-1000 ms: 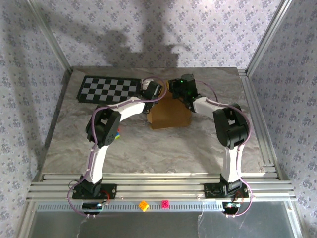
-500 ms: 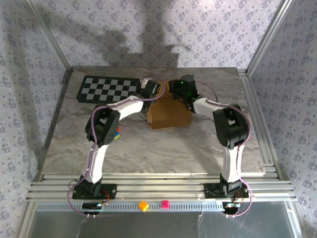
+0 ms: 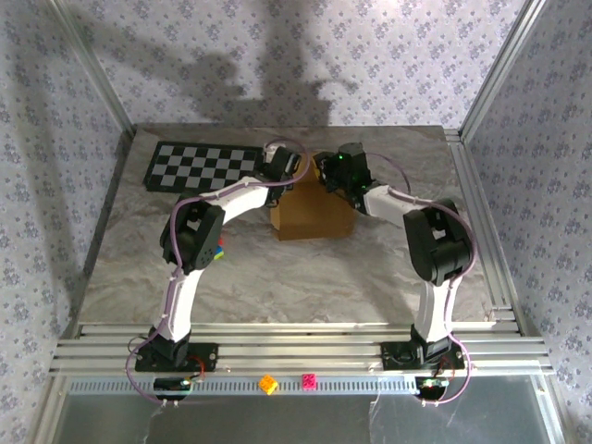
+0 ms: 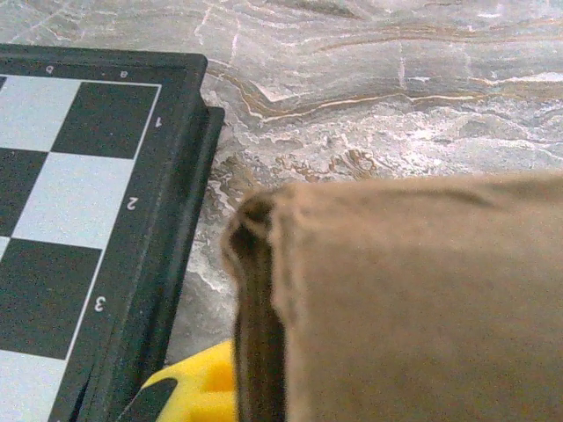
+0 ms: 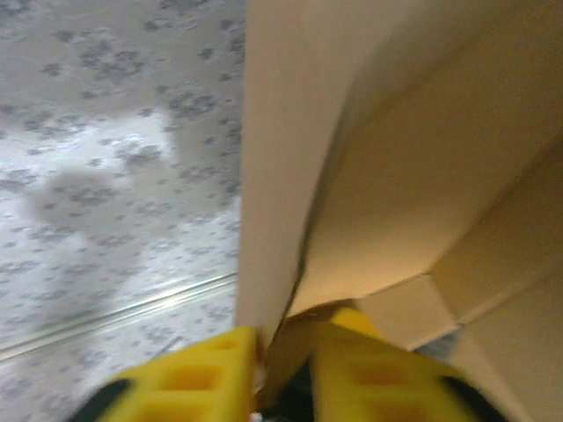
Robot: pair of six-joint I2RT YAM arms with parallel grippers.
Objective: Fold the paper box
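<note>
One small shift came first: the paper box [image 3: 313, 215] had slid slightly leftward over the last second, and its left edge lay nearer the checkerboard mat [image 3: 203, 166] than before. It stood toward the far middle of the table [image 3: 277, 268], between my two wrists.

The box was plain tan card, unprinted, and only partly formed. From my right wrist I looked into it: one tall panel [image 5: 273, 158] stood upright, with slanted inner flaps creased behind it. From my left wrist its corner [image 4: 255, 264] looked soft and rounded, with a dark seam running down.

My left gripper [image 3: 294, 182] was closed, and as far as I could judge it pinched that wall edge; one yellow finger [image 4: 189, 391] showed beside the seam. My right gripper [image 5: 286, 378] had its jaws parted around the foot of the upright panel, one finger [image 5: 189, 378] against the card and a dark gap on the other side. My right elbow had swung outward.

I judged the hold had passed to my left side, freeing my right for the next flap. The folding was far from done.
</note>
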